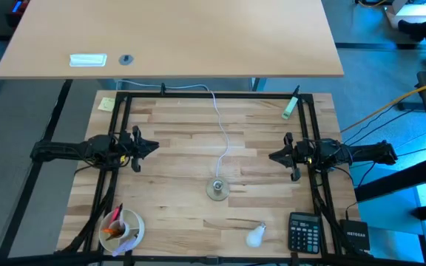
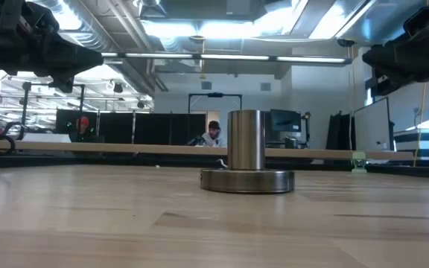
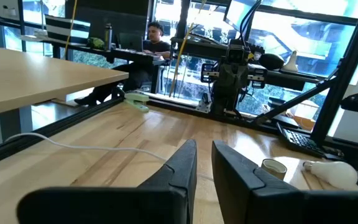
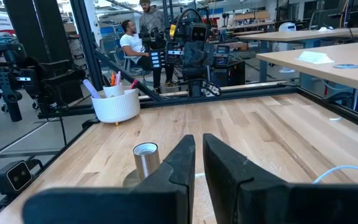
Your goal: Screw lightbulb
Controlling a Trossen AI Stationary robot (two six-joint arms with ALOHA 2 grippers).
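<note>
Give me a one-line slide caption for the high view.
Both grippers hover apart; lightbulb lies untouched near the socket.

We are looking at a pale striped wood table [image 1: 176, 148] framed in black. The bulb [image 1: 255, 236] is showing white, the socket [image 1: 217, 191] silvery grey, its cord [image 1: 220, 125] white. A white cup [image 1: 128, 229] is holding orange and pink pens, a black calculator [image 1: 305, 233] is sitting nearby, and both arms are appearing dark.
</note>
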